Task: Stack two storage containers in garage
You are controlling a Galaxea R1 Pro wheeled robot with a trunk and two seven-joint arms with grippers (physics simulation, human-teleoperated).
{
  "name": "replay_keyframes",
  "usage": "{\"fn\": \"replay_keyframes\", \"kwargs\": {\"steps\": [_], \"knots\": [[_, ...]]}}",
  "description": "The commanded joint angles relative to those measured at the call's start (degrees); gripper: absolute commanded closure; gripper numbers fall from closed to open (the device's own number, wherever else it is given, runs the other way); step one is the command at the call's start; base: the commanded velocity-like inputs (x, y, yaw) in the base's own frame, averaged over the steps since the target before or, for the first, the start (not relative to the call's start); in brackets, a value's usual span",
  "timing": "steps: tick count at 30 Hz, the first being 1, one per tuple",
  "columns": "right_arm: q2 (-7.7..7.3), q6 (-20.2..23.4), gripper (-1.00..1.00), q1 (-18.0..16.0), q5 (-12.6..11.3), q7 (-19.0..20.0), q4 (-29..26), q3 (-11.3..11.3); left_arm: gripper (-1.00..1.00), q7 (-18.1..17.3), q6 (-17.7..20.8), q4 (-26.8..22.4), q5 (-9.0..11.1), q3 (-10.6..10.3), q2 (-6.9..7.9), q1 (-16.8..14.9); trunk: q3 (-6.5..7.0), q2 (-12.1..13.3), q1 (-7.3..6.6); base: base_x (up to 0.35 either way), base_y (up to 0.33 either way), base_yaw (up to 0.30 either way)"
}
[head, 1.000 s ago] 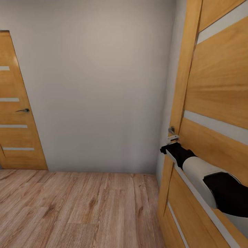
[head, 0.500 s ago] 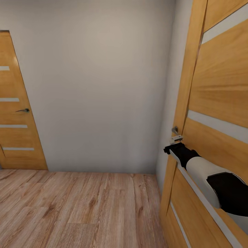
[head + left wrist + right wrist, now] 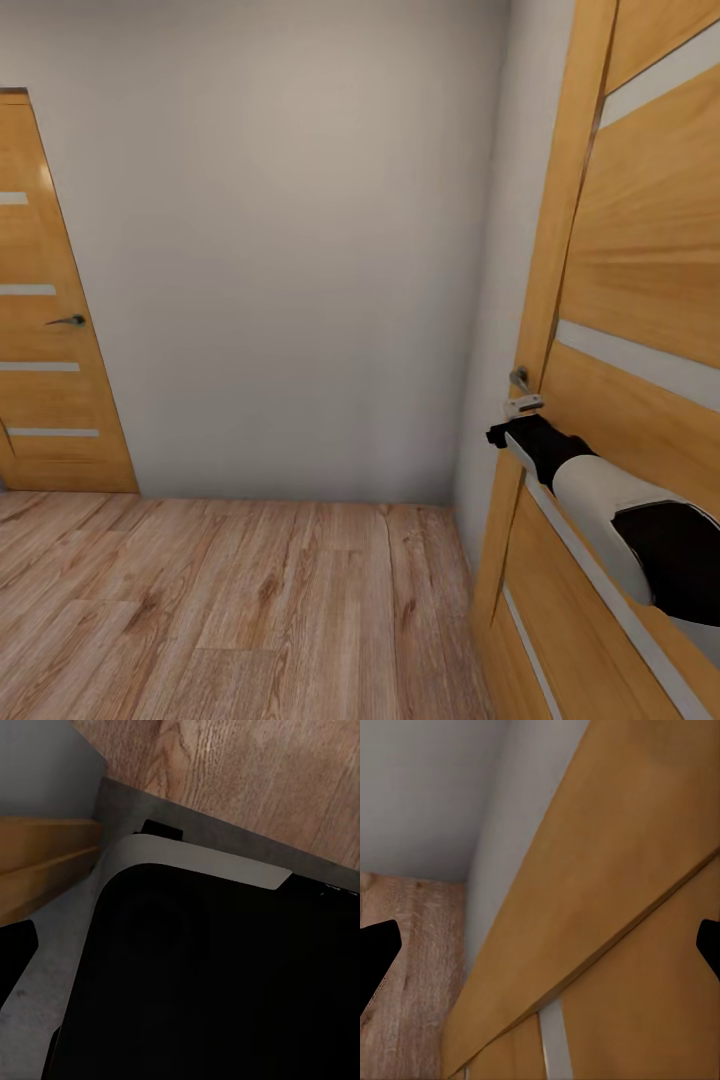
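Observation:
The two storage containers are out of view. I face a hallway with light wood-plank flooring (image 3: 230, 600). My right arm reaches to the free edge of a wooden door (image 3: 640, 280) at the right. My right gripper (image 3: 502, 432) is at that edge, just below the door's metal handle (image 3: 519, 379). In the right wrist view the right gripper (image 3: 540, 945) is open, with black fingertips (image 3: 375, 954) far apart and the door panel (image 3: 607, 892) close ahead. One dark fingertip (image 3: 11, 956) of my left gripper shows beside my own black and white body (image 3: 210, 975).
A grey wall (image 3: 290, 250) closes the hallway ahead. A second wooden door (image 3: 50, 330) with a dark handle (image 3: 68, 321) stands shut at the left. A narrow strip of wall (image 3: 500, 300) lies between the right door and the corner.
The right door's edge has swung a little to the right, and my right arm has gone with it. The wall, floor and left door have not shifted.

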Motion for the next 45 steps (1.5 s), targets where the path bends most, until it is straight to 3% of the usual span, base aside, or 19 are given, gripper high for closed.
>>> {"fn": "replay_keyframes", "kwargs": {"steps": [1, 26, 36, 38, 45], "knots": [[-0.17, 0.61, -1.00, 0.00, 0.27, -0.42, 0.02, 0.09, -1.00, 0.00, -0.10, -0.04, 0.02, 0.38, -0.02, 0.00, -0.07, -0.03, 0.00, 0.000, 0.000, 0.000], [-0.53, 0.89, -1.00, 0.00, -0.24, -0.49, -0.02, 0.11, -1.00, 0.01, -0.07, -0.04, 0.02, 0.38, -0.02, 0.00, -0.07, -0.03, 0.00, 0.000, 0.000, 0.000], [0.75, 1.17, -1.00, 0.00, -0.15, -0.77, -0.55, 0.29, -1.00, 0.01, -0.09, -0.04, 0.02, 0.38, -0.02, 0.00, -0.07, -0.03, 0.00, 0.000, 0.000, 0.000], [1.35, 1.18, -1.00, 0.00, -0.22, -0.78, -0.60, 0.28, -1.00, 0.01, -0.10, -0.04, 0.02, 0.38, -0.02, 0.00, -0.07, -0.03, 0.00, 0.000, 0.000, 0.000], [8.05, 1.09, -1.00, 0.00, -0.35, -0.92, -0.20, 0.20, -1.00, 0.01, -0.09, -0.04, 0.02, 0.38, -0.02, 0.00, -0.07, -0.03, 0.00, 0.000, 0.000, 0.000]]}}
